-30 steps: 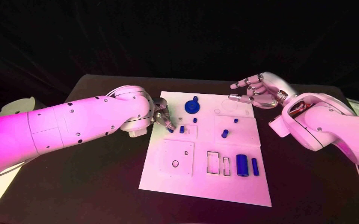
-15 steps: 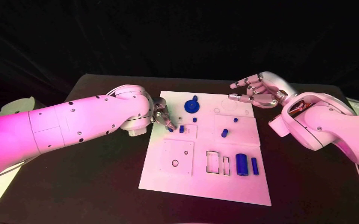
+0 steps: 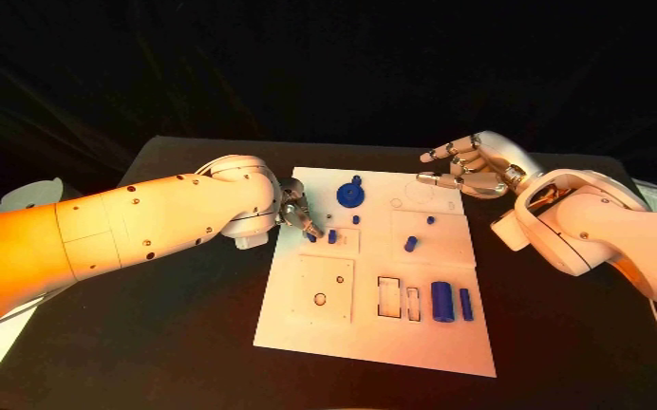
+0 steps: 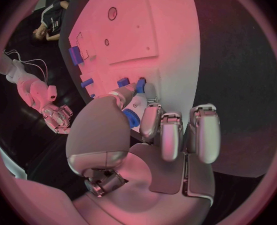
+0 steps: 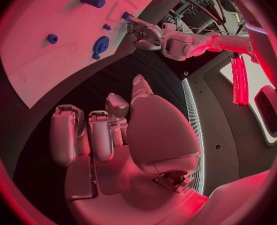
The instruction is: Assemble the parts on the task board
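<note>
The white task board (image 3: 377,334) lies in the middle of the black table. My left hand (image 3: 294,214) is at the board's left edge and pinches a small blue part (image 4: 131,118) between thumb and finger, just above the board beside a short blue peg (image 3: 333,236). A round blue piece with a knob (image 3: 352,194) lies farther back. Other small pegs (image 3: 411,242) stand mid-board, and two blue cylinders (image 3: 442,301) lie near the right edge. My right hand (image 3: 470,168) hovers over the board's far right corner, fingers loosely bent, holding nothing.
Rectangular slots (image 3: 390,296) and a square plate with holes (image 3: 323,287) mark the board's near half. Black table (image 3: 164,334) surrounds the board on both sides. The right wrist view shows my left hand (image 5: 145,32) across the board (image 5: 38,55).
</note>
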